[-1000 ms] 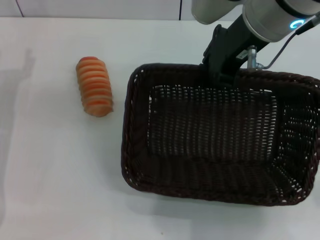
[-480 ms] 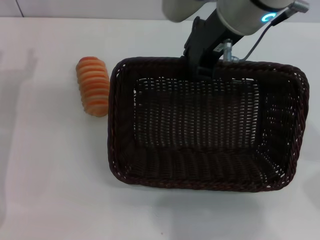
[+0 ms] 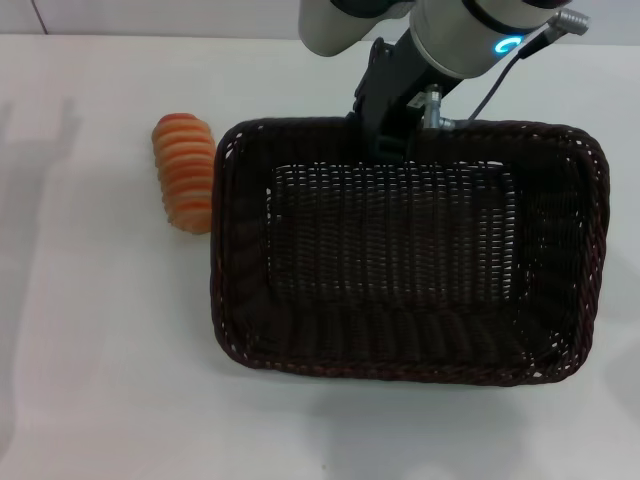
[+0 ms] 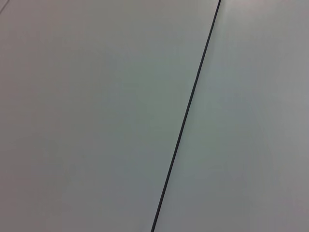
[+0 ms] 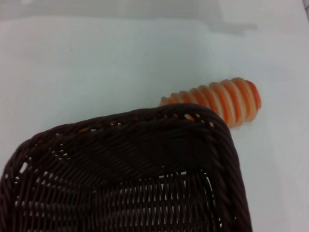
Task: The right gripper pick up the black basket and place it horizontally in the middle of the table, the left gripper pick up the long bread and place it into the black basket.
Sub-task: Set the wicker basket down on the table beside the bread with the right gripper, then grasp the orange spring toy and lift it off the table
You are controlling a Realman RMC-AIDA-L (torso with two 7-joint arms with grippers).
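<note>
White worktop [image 3: 100, 380] fills the head view, plain and smooth; the thin dark seam in the left wrist view is in the wall panels. Right gripper [image 3: 385, 125], blue ring lit, sits at 12 o'clock of the black basket [image 3: 400, 250], jaws clamped on the far rim near its middle, likely so the long side lies across the worktop as the task asks. Basket is centre-right of the worktop; can't tell if it's fully down. Basket: big rectangle, dark brown-black wicker, braided rim, sloped open-weave walls, nothing inside. Long bread [image 3: 185, 172] lies at 9 o'clock of the basket, its near end touching or just beside the basket's corner; right wrist view shows it tucked behind the rim. Small loaf, rounded ends, orange and tan ridges. Left gripper not in view. Judgement: placing step nearly done, bread pick not yet begun; the tight gap may crowd that grasp.
</note>
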